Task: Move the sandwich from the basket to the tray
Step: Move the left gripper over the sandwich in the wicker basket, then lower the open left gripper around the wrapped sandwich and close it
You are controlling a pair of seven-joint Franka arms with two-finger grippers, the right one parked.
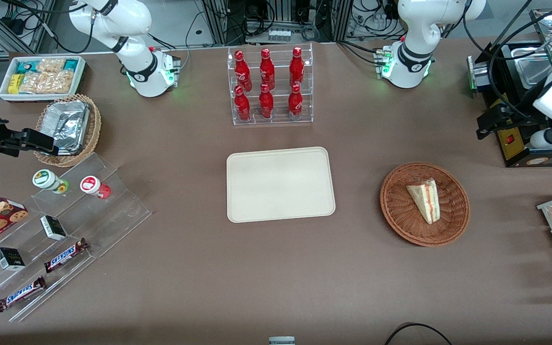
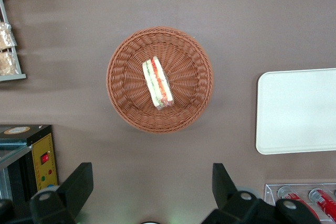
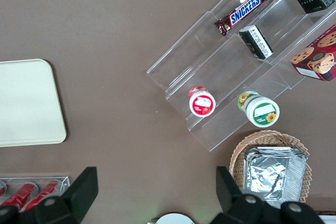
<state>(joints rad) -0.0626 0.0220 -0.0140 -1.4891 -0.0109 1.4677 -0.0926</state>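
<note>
Sandwich lies loose on its side in the middle of the basket, cut edge up where fingers can straddle it, its long axis running from 11 to 5 o'clock in the front view, narrow end nearest us. Farther off and high above the table, the gripper hangs spread wide and empty, the tray bare toward the parked arm.

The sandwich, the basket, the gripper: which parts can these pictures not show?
- Sandwich: underside hidden against the basket, both views.
- Gripper, open above the table beside the basket: body cut off by the wrist view's edge.
- Tray: one end cut off in the wrist view.
</note>
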